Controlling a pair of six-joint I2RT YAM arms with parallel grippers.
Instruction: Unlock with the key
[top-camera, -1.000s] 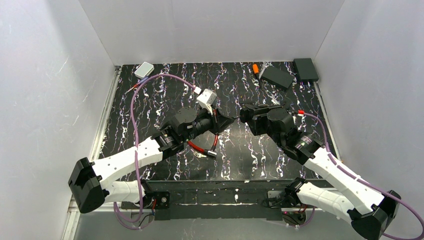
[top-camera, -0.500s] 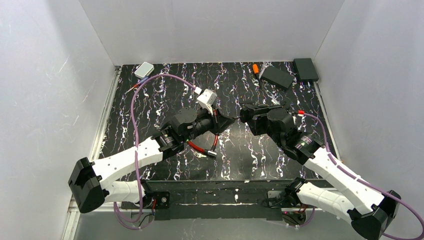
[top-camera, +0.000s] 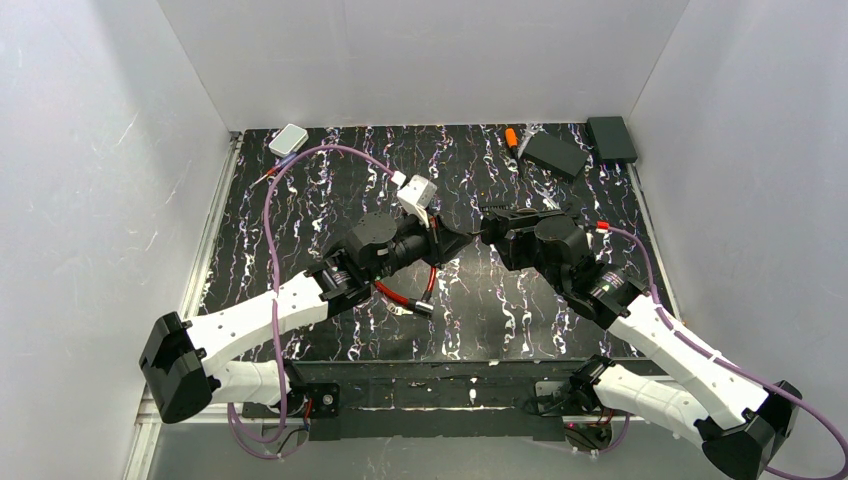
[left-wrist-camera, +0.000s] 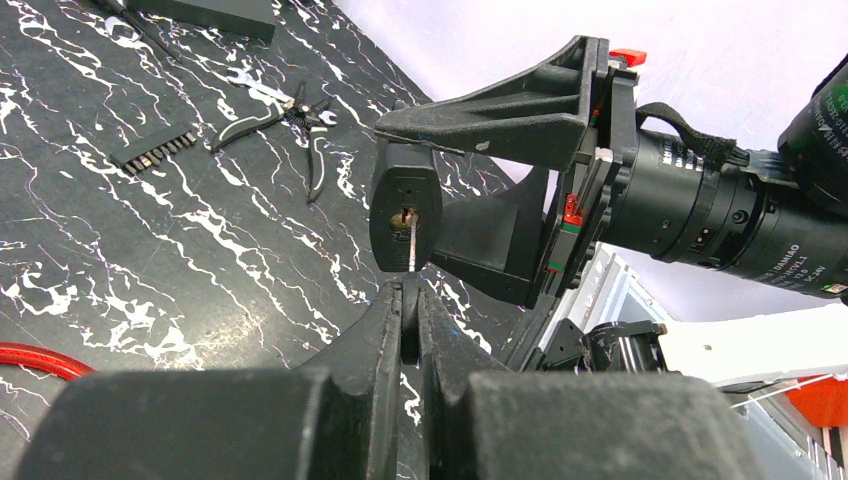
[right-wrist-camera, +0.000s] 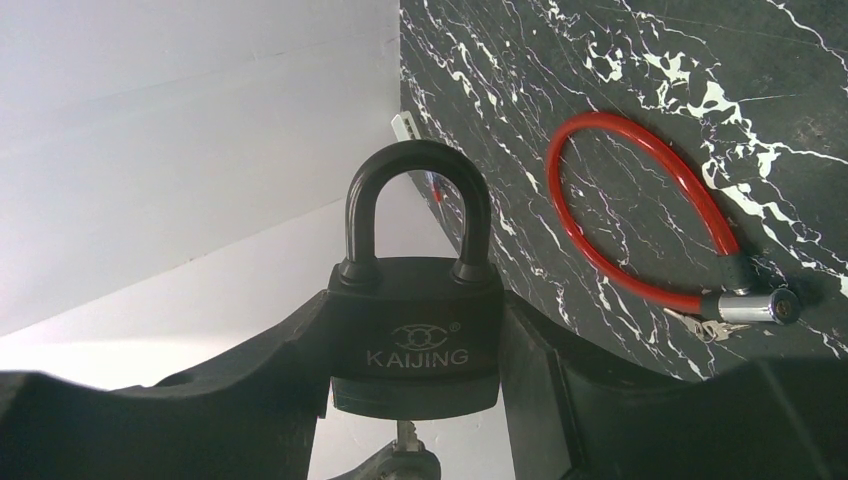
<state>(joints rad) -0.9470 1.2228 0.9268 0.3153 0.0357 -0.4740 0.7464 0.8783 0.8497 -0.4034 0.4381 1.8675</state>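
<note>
Meeting over the middle of the dark marbled surface (top-camera: 300, 210), the two arms reach inward from their bases in the top view, both bent at the elbow. The left fingers (top-camera: 450, 245) and right fingers (top-camera: 500, 222) come tip to tip. What they hold is too small to make out from here. A red cable lock (top-camera: 405, 295) lies on the surface under the left forearm.

From the left wrist, a black padlock (left-wrist-camera: 405, 200) hangs in the air above the surface and turns its underside to the camera, showing a brass keyhole. The left fingers (left-wrist-camera: 385, 320) are closed on a key (left-wrist-camera: 411, 245). Its thin silver blade runs straight up from them, and its tip is just short of the keyhole, a little to the right of the slot. The right fingers (left-wrist-camera: 500, 105) clamp the lock body from above and below, and that wrist lies level behind it. Pliers (left-wrist-camera: 300, 125) and a strip of bits (left-wrist-camera: 155, 152) lie beyond.

From the right wrist, the padlock (right-wrist-camera: 415, 330) sits upright in the frame, matte black, with KAIJING printed on its face. The right fingers (right-wrist-camera: 270, 370) press on both of its sides. Its shackle (right-wrist-camera: 415, 160) is seated in the body and points up, away from the camera. The key (right-wrist-camera: 405, 440) comes from below, in line with the lock's long axis. The red cable lock (right-wrist-camera: 640, 200) lies looped on the surface to the right, with a small set of keys (right-wrist-camera: 700, 325) at its barrel.
</note>
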